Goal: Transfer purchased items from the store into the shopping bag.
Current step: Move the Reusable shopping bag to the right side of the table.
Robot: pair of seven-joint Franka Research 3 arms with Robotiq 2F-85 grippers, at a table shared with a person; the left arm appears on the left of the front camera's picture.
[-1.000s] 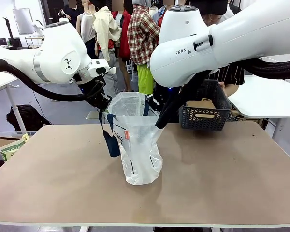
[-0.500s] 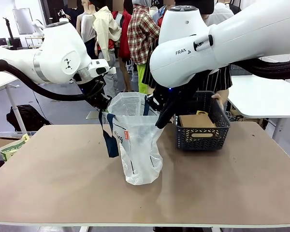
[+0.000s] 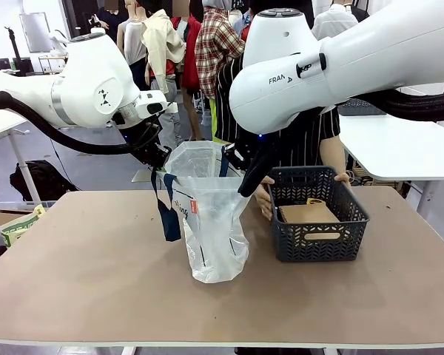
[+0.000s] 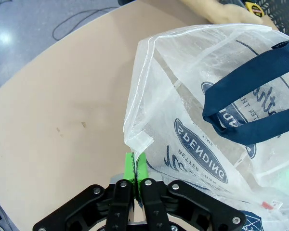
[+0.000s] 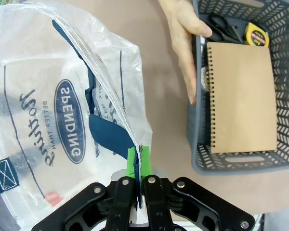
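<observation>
A: Where is the shopping bag?
B: Upright in the middle of the table, mouth open. The left gripper and right gripper are each clamped shut on opposite sides of its rim.
A: And the goods?
B: In the grey basket just beside it, nearer the far edge, a person's hand on its wall: notebook, scissors, yellow tape measure.
A: Risks?
B: The thin film may slip from the pads, collapsing the mouth.

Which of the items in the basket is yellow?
The small tape measure, lying beside the black scissors; the spiral notebook is brown and far larger.
</observation>
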